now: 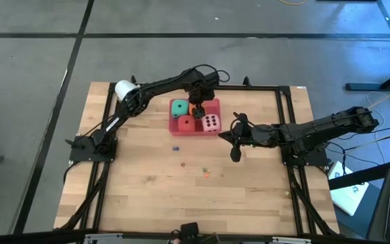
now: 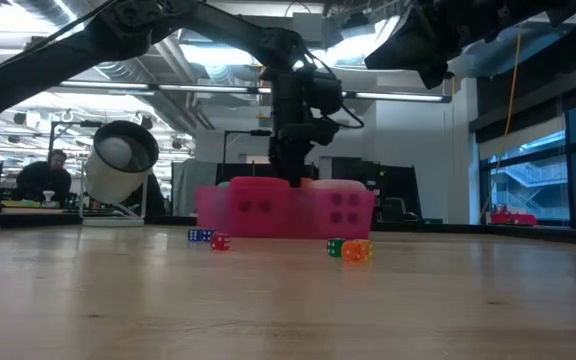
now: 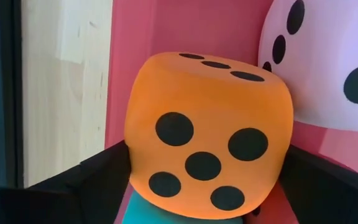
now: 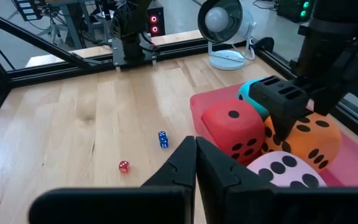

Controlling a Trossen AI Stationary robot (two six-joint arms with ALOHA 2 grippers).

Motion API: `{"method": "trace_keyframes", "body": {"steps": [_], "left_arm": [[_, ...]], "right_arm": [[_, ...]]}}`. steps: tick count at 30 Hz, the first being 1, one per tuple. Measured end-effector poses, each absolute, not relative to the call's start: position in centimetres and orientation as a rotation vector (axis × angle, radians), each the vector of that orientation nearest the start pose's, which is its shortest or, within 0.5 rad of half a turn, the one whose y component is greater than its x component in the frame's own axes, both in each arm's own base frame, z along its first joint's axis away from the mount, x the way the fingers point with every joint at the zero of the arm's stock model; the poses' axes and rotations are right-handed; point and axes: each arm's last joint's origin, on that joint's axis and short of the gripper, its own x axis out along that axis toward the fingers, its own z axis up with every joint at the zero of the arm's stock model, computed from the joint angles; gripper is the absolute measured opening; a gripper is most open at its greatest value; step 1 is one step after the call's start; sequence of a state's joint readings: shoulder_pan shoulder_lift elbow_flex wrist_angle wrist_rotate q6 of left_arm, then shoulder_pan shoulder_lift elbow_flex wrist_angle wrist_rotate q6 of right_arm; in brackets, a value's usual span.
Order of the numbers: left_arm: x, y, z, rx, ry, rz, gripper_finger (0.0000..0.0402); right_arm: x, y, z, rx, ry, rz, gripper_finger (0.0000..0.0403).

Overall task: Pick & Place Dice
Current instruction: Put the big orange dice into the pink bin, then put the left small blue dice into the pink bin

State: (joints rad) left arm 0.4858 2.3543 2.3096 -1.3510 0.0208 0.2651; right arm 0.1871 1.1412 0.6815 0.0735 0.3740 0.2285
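A pink tray [image 1: 214, 104] at the table's far middle holds all the big dice: teal [image 1: 179, 107], red [image 1: 185, 124], pale pink [image 1: 210, 123] and orange [image 1: 197, 109]. My left gripper [image 1: 196, 100] points straight down over the orange die [image 3: 207, 134]. It is open, with one dark finger on each side of the die. The die sits tilted in the tray, against the teal die [image 3: 148, 211] and beside the pale pink one [image 3: 328, 62]. My right gripper [image 4: 196, 158] is shut and empty, hovering right of the tray [image 4: 197, 106]. My left gripper comes at the orange die from above. Its fingers [image 3: 98, 180] stand close along two opposite sides of the die, high on those sides [image 3: 132, 168]. I cannot tell whether they touch it. The die shows no dent.
Tiny coloured dice lie loose on the wood nearer than the tray: a blue one [image 4: 163, 139], a red one [image 4: 123, 166] and others [image 2: 356, 250]. A white round lamp [image 1: 124, 89] stands at the far left. A black frame [image 1: 286, 135] borders the table.
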Motion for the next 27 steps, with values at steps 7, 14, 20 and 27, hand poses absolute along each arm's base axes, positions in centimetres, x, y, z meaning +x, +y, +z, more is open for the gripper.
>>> {"method": "trace_keyframes", "body": {"steps": [7, 14, 20, 27], "left_arm": [[41.5, 21.8, 24.5, -0.139, 1.409, 0.203, 0.0395], [41.3, 21.9, 26.0, -0.093, 1.388, 0.218, 0.0399], [40.5, 21.6, 28.3, -0.017, 1.365, 0.271, 0.04], [38.9, 20.9, 32.2, 0.032, 1.283, 0.331, 0.04]], "right_arm": [[24.2, 3.5, 25.3, 0.113, 0.352, -0.226, 0.0011], [24.1, 3.5, 25.1, 0.108, 0.364, -0.23, 0.0011], [24.1, 3.5, 25.1, 0.106, 0.369, -0.23, 0.0011], [24.1, 3.4, 25.2, 0.094, 0.358, -0.263, 0.0011]]}}
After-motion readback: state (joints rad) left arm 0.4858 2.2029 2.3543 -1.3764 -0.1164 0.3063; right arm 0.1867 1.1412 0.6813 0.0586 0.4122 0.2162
